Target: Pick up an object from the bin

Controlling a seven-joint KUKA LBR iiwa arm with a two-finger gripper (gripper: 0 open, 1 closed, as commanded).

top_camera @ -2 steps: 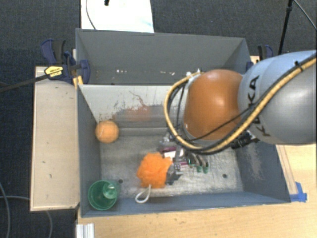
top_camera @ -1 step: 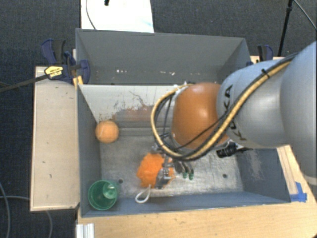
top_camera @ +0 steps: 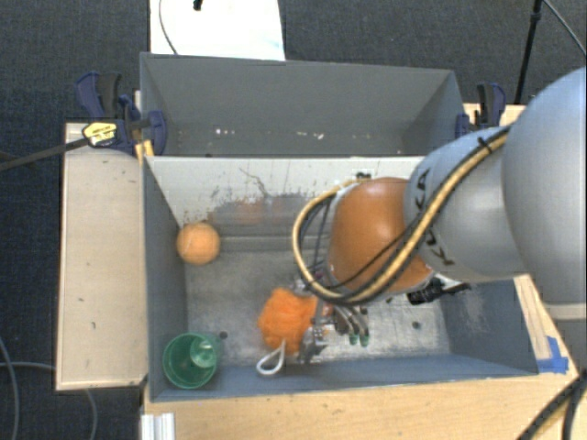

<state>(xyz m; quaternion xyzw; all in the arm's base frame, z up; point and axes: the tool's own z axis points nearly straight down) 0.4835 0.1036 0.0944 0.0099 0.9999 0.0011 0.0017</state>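
Orange fuzzy ball (top_camera: 282, 319) beside claw (top_camera: 318, 335), near front wall (top_camera: 394, 370)

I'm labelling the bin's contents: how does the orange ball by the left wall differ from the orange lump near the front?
The ball is pale orange, smooth and round; the lump is brighter, ragged and fuzzy-looking. The ball lies alone; the lump lies beside the gripper, a white loop at its front. The lump looks larger than the ball. Both are orange and lie on the bin floor.
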